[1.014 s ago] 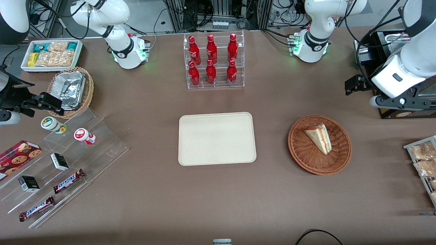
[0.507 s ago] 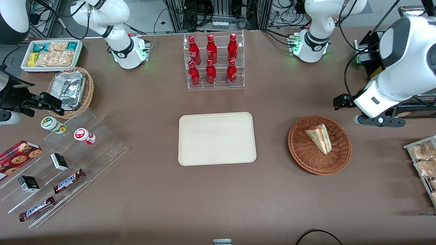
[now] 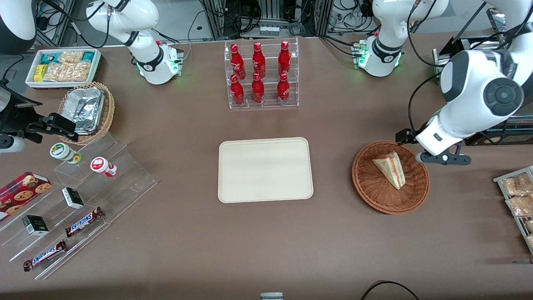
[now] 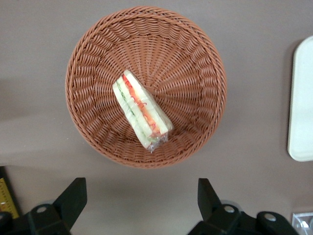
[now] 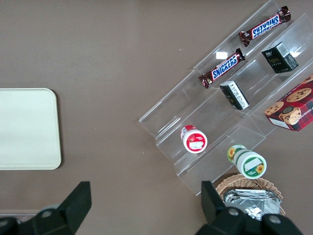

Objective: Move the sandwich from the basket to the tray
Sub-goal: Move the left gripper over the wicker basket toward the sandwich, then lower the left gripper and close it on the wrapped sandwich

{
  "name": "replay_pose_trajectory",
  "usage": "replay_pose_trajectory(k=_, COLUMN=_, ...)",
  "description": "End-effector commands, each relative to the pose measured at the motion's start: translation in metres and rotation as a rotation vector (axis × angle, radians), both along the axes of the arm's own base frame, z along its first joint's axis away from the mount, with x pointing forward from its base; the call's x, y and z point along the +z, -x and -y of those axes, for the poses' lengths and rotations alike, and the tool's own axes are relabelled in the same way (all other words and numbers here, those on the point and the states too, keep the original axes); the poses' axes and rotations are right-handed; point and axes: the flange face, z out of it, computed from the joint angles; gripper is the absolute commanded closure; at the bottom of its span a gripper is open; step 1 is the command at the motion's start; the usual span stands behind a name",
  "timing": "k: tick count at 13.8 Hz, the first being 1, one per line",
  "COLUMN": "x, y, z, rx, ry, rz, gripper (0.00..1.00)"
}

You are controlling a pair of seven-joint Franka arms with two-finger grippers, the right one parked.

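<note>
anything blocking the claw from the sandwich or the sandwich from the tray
Nothing visible. The open claw hangs above the basket rim, the sandwich lies uncovered, and only bare table separates basket from tray.

Six red bottles [image 3: 258,73] stand in one clear rack [image 3: 296,75] at the top centre of the frame. Mid-frame lies one tray [image 3: 265,170]. Beside it is one basket [image 3: 374,191] holding one sandwich [image 3: 389,166].

One hand [image 3: 443,159] hovers at that basket's rim, its two fingers [image 4: 73,196] spread apart.

One stepped stand [image 3: 125,183] carries two chocolate bars [image 3: 84,221], two dark boxes [image 3: 72,197] and two lidded cups [image 3: 64,152]. There is also one cookie box [image 3: 23,189], one tan basket [image 3: 109,112] and one white bin [image 3: 62,84].
</note>
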Motion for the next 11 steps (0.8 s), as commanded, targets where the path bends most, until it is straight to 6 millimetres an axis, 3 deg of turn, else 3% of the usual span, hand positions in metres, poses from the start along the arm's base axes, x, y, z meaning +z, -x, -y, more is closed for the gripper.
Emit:
replay_pose_trajectory(k=1, x=-0.021, y=0.006, z=-0.001, rx=0.157, ry=-0.023, rz=0.037, gripper=0.00)
replay_pose_trajectory(k=7, x=-0.062, y=0.017, z=-0.003, rx=0.414, ry=-0.036, rz=0.076, gripper=0.00)
replay_pose_trajectory(k=11, x=-0.092, y=0.013, z=-0.002, rx=0.588, ry=-0.047, rz=0.075, gripper=0.00)
